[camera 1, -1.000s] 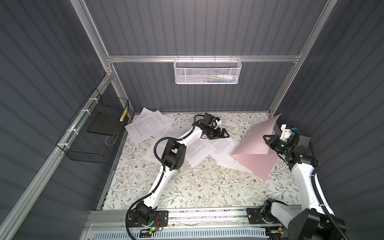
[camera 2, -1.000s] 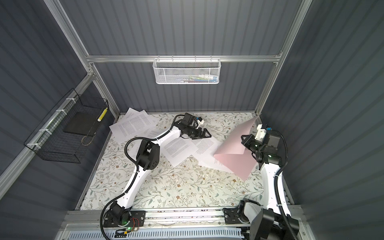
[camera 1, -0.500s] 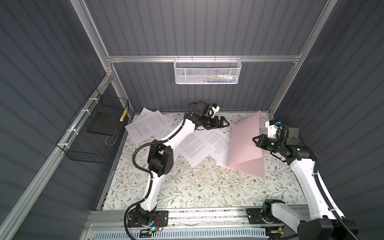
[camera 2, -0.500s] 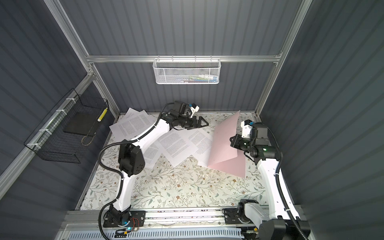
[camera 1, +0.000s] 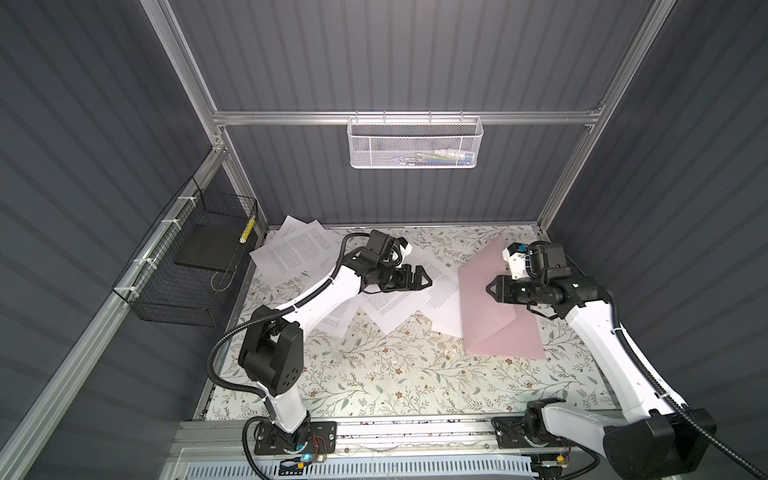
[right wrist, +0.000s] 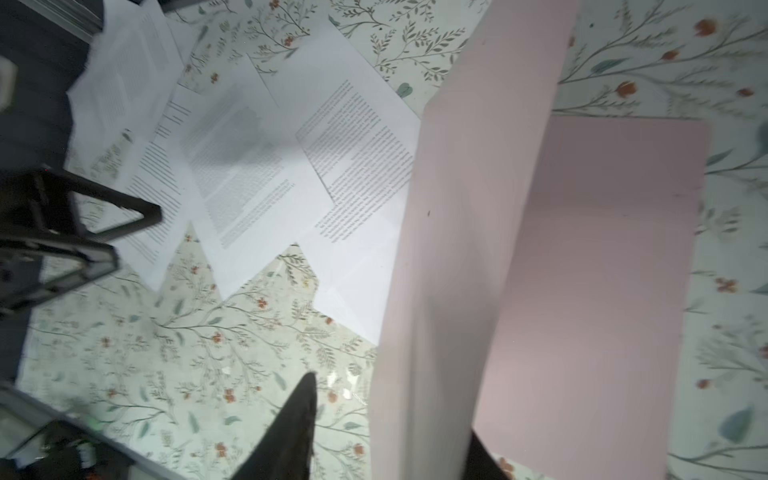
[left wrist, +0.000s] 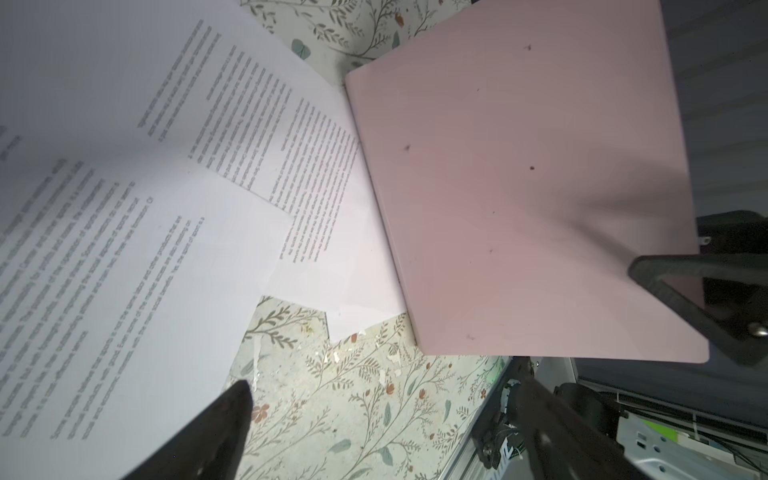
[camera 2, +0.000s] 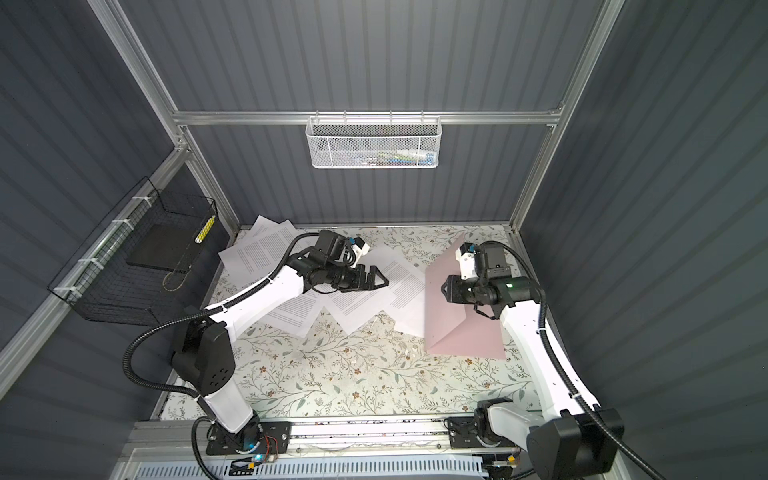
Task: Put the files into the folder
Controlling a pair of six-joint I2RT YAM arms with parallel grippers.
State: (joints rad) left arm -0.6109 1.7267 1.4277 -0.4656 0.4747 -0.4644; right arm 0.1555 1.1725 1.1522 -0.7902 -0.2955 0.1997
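On the right half of the flowered tabletop (camera 1: pixel 374 374), in both top views, we see the folder (camera 1: pixel 482 316) half open: one leaf lies flat and the other stands up steeply. The right gripper (camera 1: pixel 490 288) sits at the raised leaf's upper edge. The files (camera 1: pixel 390 305) lie loose and overlapping in the middle of the tabletop, with more heaped in the far left corner. The left gripper (camera 1: pixel 426 282) hangs over the middle sheets, its jaws spread wide and holding nothing. In the left wrist view, we see the files (left wrist: pixel 124 249) fanned out, one sheet running right up to the folder (left wrist: pixel 519 187) at its fold, and one of the right gripper's fingers (left wrist: pixel 644 270) showing at the raised leaf's edge. In the right wrist view, the raised leaf of the folder (right wrist: pixel 457 249) passes between the fingers of the right gripper (right wrist: pixel 390 403), which stand parted and do not pinch it. The left gripper (right wrist: pixel 135 232) shows empty above the files (right wrist: pixel 249 174).
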